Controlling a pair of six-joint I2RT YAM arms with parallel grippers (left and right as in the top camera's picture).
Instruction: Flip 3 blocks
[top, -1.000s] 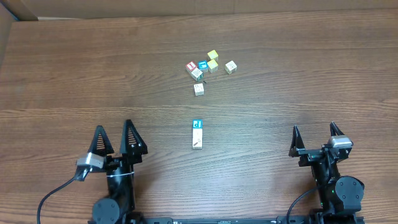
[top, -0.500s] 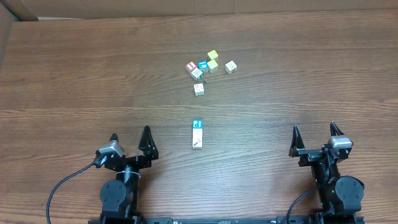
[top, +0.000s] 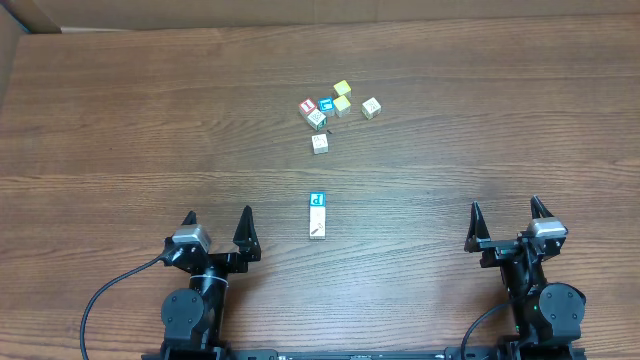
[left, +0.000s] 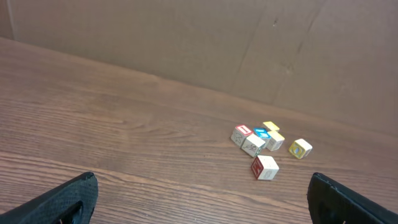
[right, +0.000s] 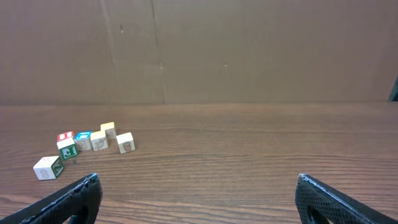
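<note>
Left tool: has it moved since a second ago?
Yes: overhead, the left tool has shifted sideways, closer to the unmoved blue-letter block.

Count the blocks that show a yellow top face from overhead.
2. The far yellow block sits at the back edge of the cluster; the near yellow block is just in front of it, toward the robot. None looks hidden.

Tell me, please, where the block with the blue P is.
In the overhead view, the blue P block lies mid-table, just robot-side of the lone pale cube, nearer the left gripper.
</note>
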